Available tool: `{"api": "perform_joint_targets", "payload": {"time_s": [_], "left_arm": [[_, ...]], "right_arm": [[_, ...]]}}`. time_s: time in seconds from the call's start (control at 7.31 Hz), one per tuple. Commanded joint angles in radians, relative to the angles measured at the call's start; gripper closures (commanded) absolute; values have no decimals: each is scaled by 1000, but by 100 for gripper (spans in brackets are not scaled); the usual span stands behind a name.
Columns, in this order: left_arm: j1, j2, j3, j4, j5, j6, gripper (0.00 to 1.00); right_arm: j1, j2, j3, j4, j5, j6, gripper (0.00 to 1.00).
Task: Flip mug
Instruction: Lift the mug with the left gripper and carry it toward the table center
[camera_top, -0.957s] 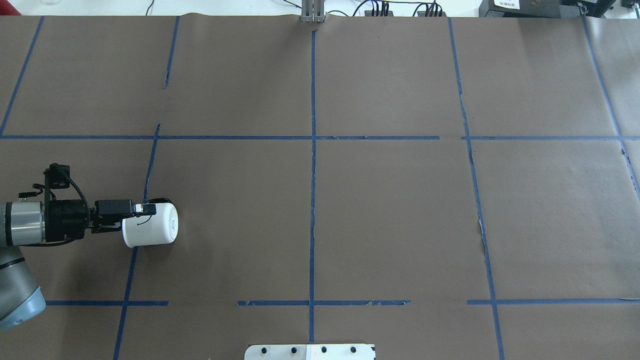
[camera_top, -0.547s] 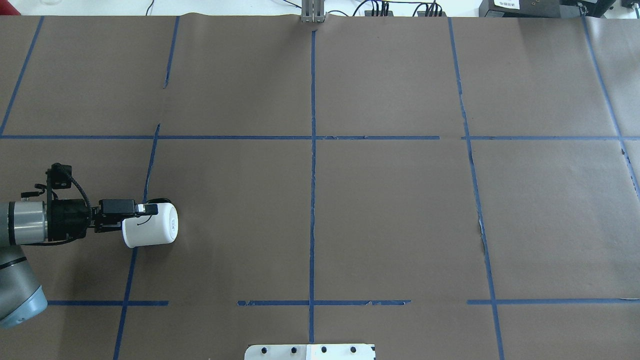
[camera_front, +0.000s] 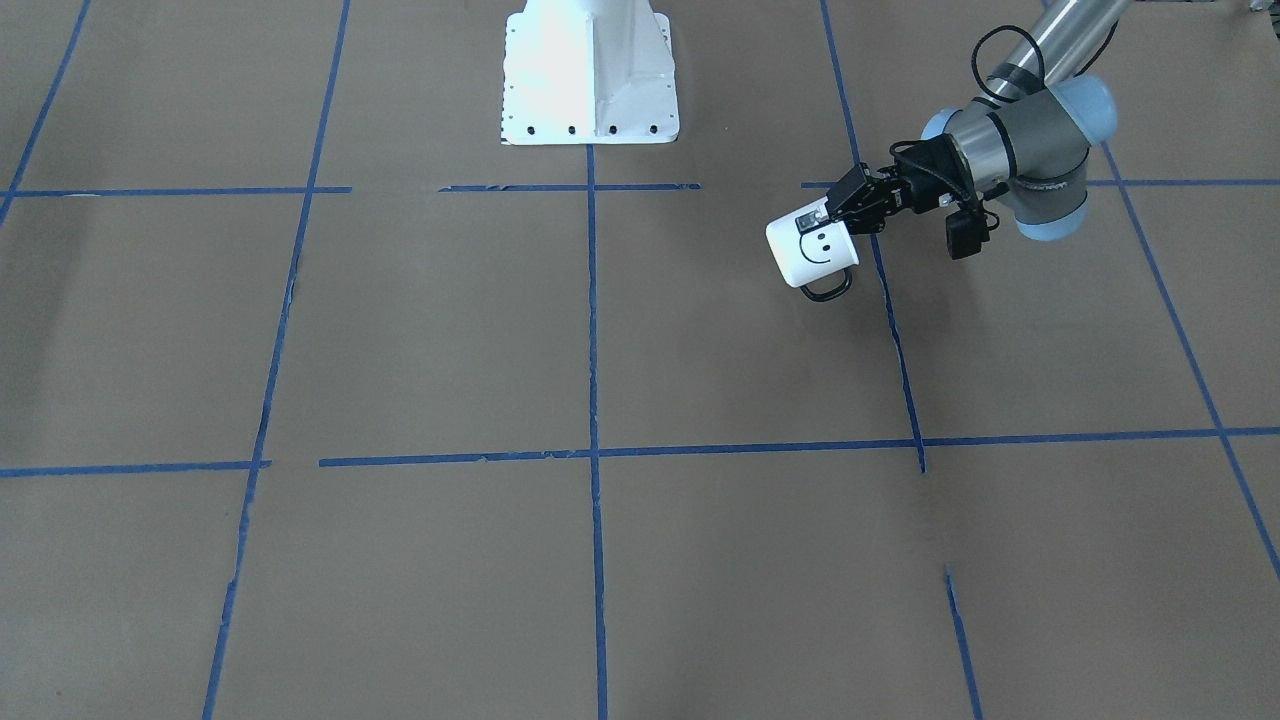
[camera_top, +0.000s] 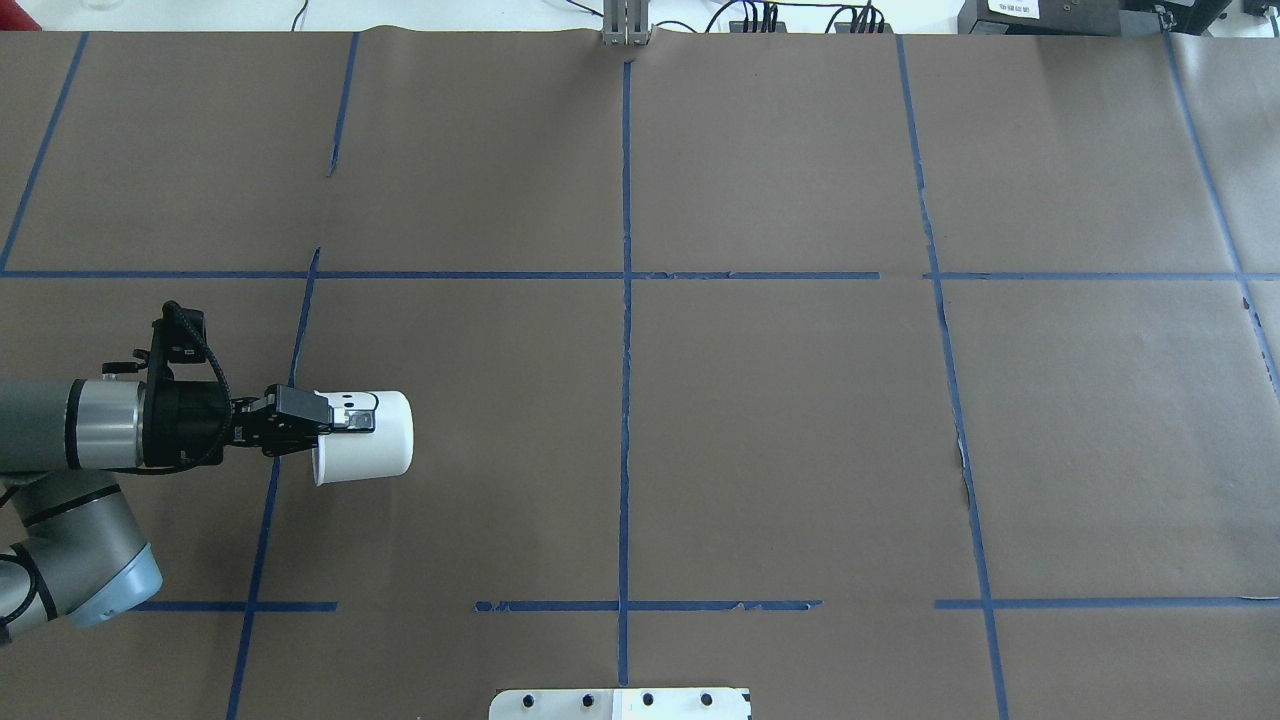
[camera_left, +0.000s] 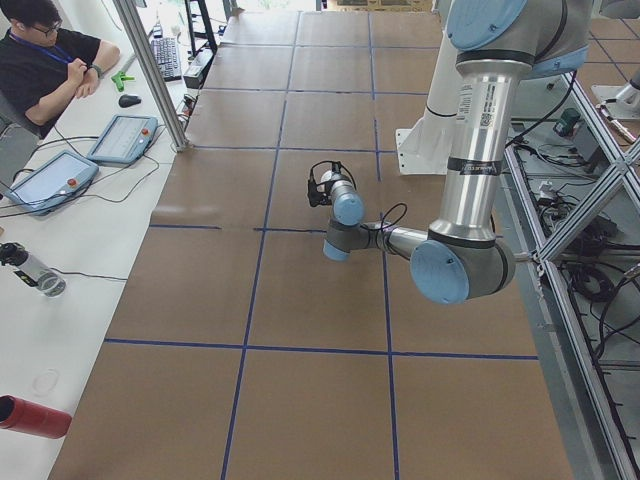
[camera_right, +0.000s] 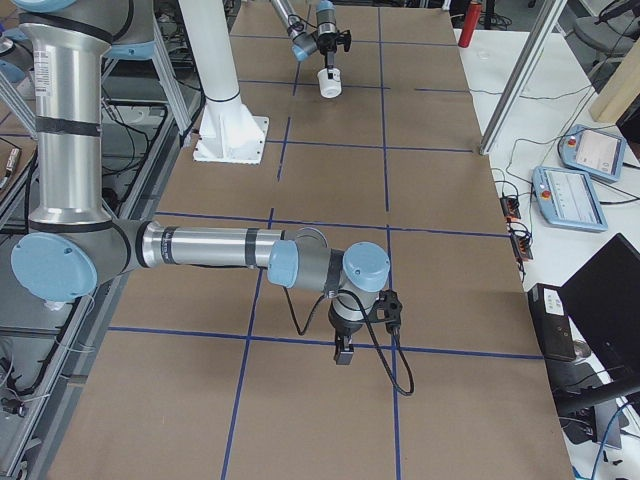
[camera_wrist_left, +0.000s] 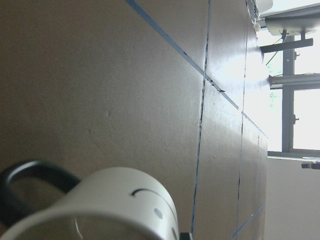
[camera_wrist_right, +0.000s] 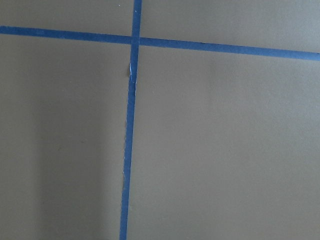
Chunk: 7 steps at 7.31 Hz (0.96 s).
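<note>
The mug (camera_top: 368, 440) is white with a black smiley face and a thin black loop handle (camera_front: 828, 289). It lies tilted on its side in the air, open rim toward my left arm and base pointing away. My left gripper (camera_top: 350, 416) is shut on its rim by the face, also seen in the front view (camera_front: 814, 219). The left wrist view shows the mug (camera_wrist_left: 120, 200) close up from the rim end. It does not touch the table. My right gripper (camera_right: 343, 351) shows only in the exterior right view, low over the table, and I cannot tell its state.
Brown paper with blue tape lines (camera_top: 626, 300) covers the table. The white robot base plate (camera_front: 590, 70) is at the robot's side. The right wrist view shows only paper and a tape cross (camera_wrist_right: 134, 41). An operator (camera_left: 45, 55) sits beyond the far edge.
My left gripper has moved to the right with the mug in it and the wrist has turned. The mug has left its earlier spot on the tape line and is rotated.
</note>
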Motion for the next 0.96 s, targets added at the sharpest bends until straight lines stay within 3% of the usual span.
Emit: {"api": "perform_joint_targets", "payload": {"time_s": [0.0,0.82], "left_arm": [[-4,-44,-38,114,-24,-10,100],[-27,-369,-87,1002,-95,103,100]], "right_arm": [[0,0,0,0,0,0,0],[0,0,0,0,0,0,0]]}}
